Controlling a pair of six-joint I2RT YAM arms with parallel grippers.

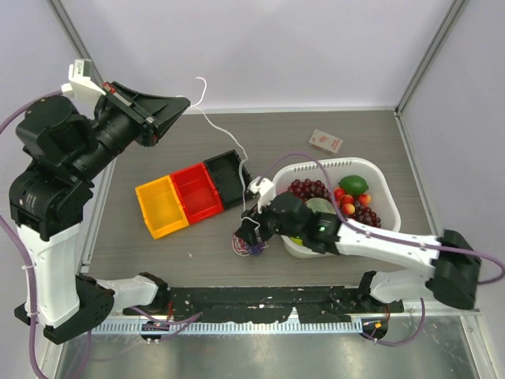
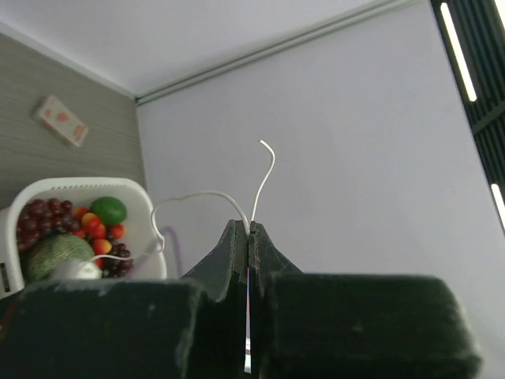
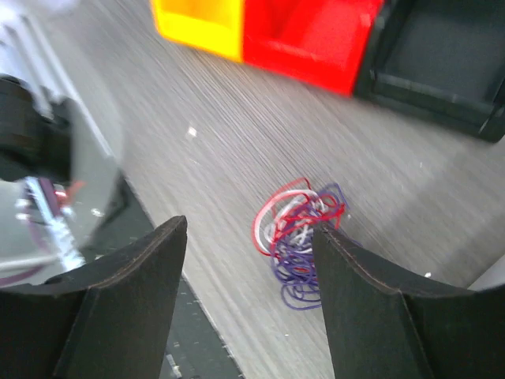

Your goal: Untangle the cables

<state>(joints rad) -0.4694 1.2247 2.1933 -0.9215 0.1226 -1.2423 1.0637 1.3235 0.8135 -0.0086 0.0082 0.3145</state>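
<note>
The cables lie as a small tangle [image 1: 248,246] of red, white and dark purple cords on the table, left of the basket. One white cable [image 1: 229,136] runs up and away from it, slack, to my left gripper [image 1: 180,105], which is raised at the far left and shut on it. In the left wrist view the white cable [image 2: 268,170] sticks out past the closed tips of my left gripper [image 2: 249,227]. My right gripper [image 1: 251,234] hovers low over the tangle. In the right wrist view the right gripper [image 3: 248,229] is open, with the tangle [image 3: 300,233] against its right finger.
A yellow bin [image 1: 162,207], a red bin [image 1: 197,192] and a black bin [image 1: 227,178] stand in a row left of the tangle. A white basket [image 1: 379,178] of fruit sits under the right arm. A small card box [image 1: 324,142] lies behind it.
</note>
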